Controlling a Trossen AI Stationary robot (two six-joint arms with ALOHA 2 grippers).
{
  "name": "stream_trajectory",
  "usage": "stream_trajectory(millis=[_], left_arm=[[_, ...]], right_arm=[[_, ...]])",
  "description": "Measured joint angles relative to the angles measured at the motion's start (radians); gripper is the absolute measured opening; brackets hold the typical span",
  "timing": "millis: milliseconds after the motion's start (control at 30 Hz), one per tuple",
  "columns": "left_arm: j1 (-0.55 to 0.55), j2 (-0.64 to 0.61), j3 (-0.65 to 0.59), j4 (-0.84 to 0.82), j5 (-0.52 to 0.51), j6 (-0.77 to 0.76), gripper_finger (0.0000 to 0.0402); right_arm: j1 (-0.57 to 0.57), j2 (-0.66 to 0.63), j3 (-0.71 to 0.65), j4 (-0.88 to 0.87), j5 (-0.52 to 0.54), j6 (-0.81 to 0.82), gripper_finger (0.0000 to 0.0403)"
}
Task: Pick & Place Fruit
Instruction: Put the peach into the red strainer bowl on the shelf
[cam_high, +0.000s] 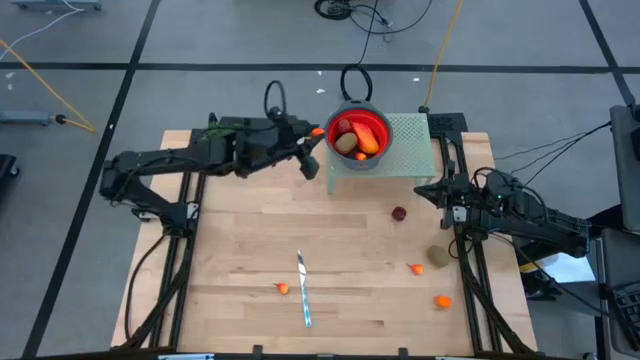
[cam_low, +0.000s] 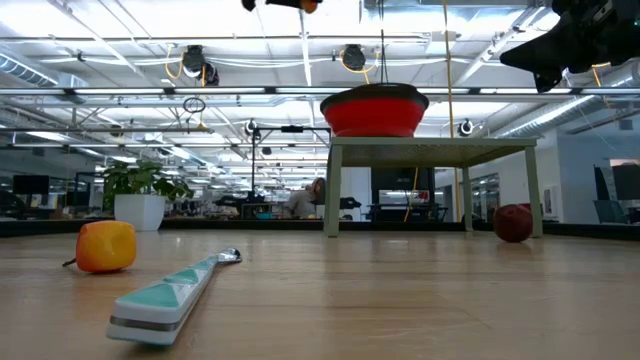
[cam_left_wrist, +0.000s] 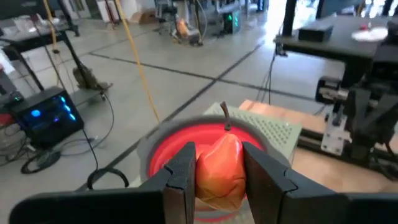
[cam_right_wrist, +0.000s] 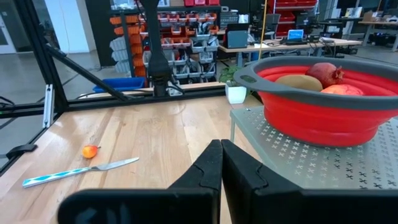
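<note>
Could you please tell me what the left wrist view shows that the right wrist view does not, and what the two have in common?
Only the left wrist view shows the left gripper closed on an orange-red pear-shaped toy fruit with a brown stem, just short of the bowl. Only the right wrist view shows the shut right gripper, the slim teal-handled knife and a small orange fruit on the wooden table. Both show the red collapsible bowl with a grey rim on the pale green perforated stand.
</note>
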Motion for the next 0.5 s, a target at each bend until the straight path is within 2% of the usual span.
stream_trajectory(millis=[500], left_arm=[[0.112, 0.202, 0.222, -0.146, 0.204, -0.011, 0.0097]], right_arm=[[0.000, 0.000, 0.000, -0.001, 0.000, -0.002, 0.0000]])
